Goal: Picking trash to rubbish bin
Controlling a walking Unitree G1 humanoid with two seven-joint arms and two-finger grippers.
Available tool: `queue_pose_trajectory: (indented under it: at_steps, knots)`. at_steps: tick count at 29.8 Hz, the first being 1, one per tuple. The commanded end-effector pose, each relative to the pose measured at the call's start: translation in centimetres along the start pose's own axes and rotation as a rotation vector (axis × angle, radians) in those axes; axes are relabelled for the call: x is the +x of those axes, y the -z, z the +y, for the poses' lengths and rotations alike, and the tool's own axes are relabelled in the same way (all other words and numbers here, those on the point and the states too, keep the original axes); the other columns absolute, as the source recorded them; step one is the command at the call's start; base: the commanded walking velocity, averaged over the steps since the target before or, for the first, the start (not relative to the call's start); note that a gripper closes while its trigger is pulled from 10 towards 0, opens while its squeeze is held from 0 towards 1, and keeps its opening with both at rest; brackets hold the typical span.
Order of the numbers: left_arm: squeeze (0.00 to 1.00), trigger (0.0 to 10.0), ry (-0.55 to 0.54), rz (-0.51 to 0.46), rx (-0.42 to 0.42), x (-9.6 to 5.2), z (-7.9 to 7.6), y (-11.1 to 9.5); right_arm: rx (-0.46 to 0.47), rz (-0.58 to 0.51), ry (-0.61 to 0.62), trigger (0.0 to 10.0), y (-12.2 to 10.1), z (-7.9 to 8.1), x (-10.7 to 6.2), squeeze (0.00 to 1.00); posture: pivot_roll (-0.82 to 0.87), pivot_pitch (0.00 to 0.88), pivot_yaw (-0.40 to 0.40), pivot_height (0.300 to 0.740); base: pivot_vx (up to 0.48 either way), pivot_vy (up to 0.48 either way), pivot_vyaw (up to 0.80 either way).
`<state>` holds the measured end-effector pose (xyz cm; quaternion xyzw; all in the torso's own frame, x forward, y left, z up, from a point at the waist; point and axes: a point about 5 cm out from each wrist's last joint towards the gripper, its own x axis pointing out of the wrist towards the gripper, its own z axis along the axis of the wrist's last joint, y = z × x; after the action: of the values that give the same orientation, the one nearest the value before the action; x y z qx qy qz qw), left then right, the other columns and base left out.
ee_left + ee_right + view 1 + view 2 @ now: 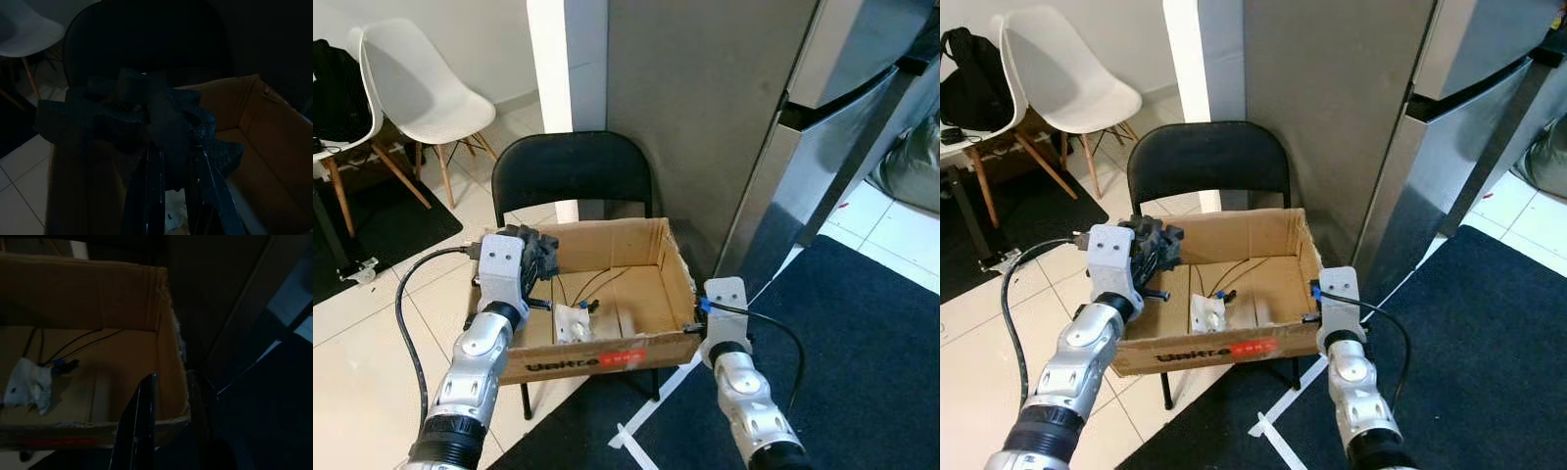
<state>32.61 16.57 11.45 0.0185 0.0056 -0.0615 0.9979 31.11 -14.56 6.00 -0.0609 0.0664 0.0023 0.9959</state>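
A brown cardboard box (pixel 607 233) rests on the seat of a black folding chair (pixel 573 171). My left gripper (pixel 540 269) hangs over the box's left wall, shut on a crumpled black piece of trash (pixel 534 250) that hides its fingertips; in the left wrist view the black trash (pixel 146 112) bulges above the two fingers (pixel 152 181). Inside the box lie a crumpled white paper (pixel 573 323) and a thin black cable (pixel 597 284). My right gripper (pixel 171 382) sits at the box's right front corner, its fingers closed on either side of the right wall.
A steel fridge (pixel 822 147) stands close behind and to the right of the box. A dark blue rug (pixel 862 343) covers the floor at right. Two white chairs (pixel 421 78) and a black bag (pixel 337 88) stand at far left on pale tiles.
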Motion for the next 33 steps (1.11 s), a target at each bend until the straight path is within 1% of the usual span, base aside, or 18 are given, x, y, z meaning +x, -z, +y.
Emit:
queue_pose_trajectory:
  at_steps: [1,9,26,30,33]
  knots:
    - [0.00,10.0,-0.012,0.023,0.003,-0.19,0.46,0.39,0.002,0.011,-0.002,10.0,0.27,0.12,-0.08,0.00,0.02,0.091,0.021,0.740,0.000,0.000,0.00]
    - [0.00,10.0,-0.010,0.022,0.001,-0.26,0.48,0.40,0.003,0.012,0.000,10.0,0.32,0.13,-0.18,0.00,0.02,0.093,0.024,0.740,0.000,0.427,0.00]
    - [0.00,10.0,-0.017,0.026,-0.004,-0.22,0.55,0.49,0.001,0.012,-0.002,10.0,0.30,0.07,-0.12,0.00,0.02,0.093,0.022,0.740,0.000,0.000,0.00]
    - [0.00,10.0,-0.018,0.030,-0.006,-0.24,0.54,0.55,0.000,0.011,-0.002,10.0,0.28,0.08,-0.13,0.00,0.02,0.093,0.021,0.740,0.000,0.443,0.00]
    - [0.00,10.0,-0.014,0.016,-0.005,-0.27,0.42,0.46,-0.001,0.012,-0.002,10.0,0.29,0.04,-0.12,0.00,0.01,0.091,0.020,0.740,0.000,0.000,0.00]
